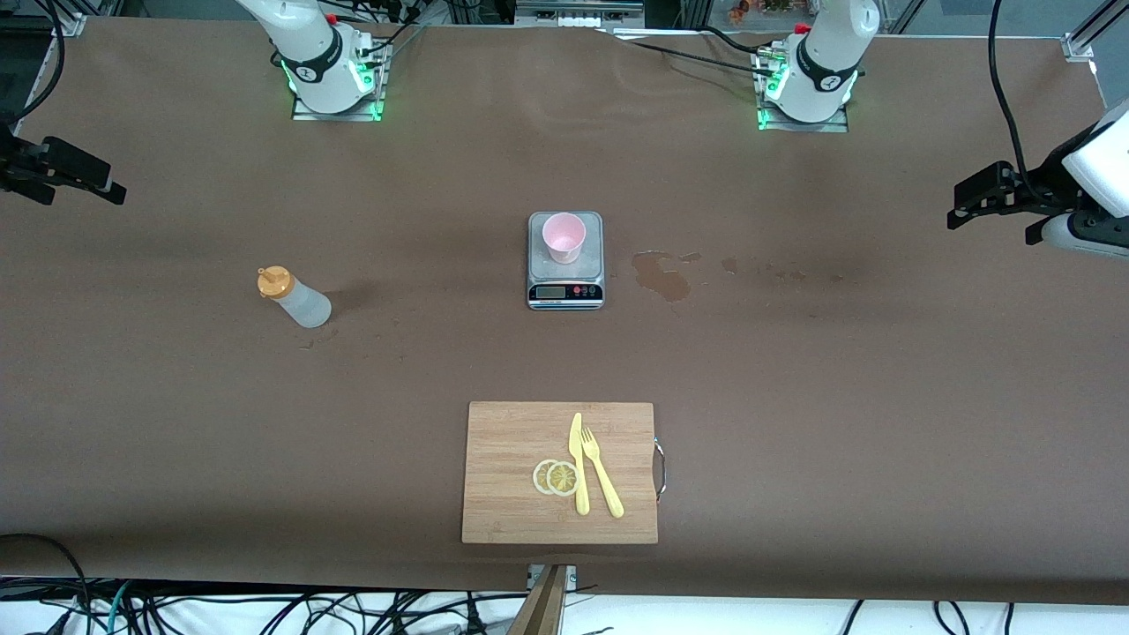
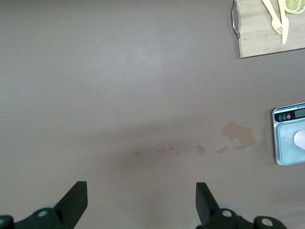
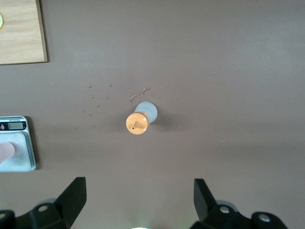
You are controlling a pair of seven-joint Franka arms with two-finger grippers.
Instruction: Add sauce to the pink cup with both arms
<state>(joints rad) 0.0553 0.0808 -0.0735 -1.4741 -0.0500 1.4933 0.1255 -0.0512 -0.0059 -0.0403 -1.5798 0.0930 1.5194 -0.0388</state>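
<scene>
The sauce bottle (image 1: 295, 298), whitish with an orange cap, stands upright on the brown table toward the right arm's end, about as near the front camera as the scale. The right wrist view looks straight down on the sauce bottle (image 3: 138, 120). The pink cup (image 1: 564, 236) stands on a grey kitchen scale (image 1: 565, 291) at mid-table; only the cup's edge (image 2: 300, 139) enters the left wrist view. My right gripper (image 1: 110, 183) hangs open and empty, high over its end of the table. My left gripper (image 1: 970, 205) hangs open and empty over the other end. Both wrist views confirm it: left gripper (image 2: 141, 191), right gripper (image 3: 140, 188).
A wooden cutting board (image 1: 512, 494) lies near the front edge with a yellow knife (image 1: 578, 463), a fork (image 1: 601, 476) and lemon slices (image 1: 556, 477). A brown spill stain (image 1: 661, 275) and smaller spots mark the cloth beside the scale, toward the left arm's end.
</scene>
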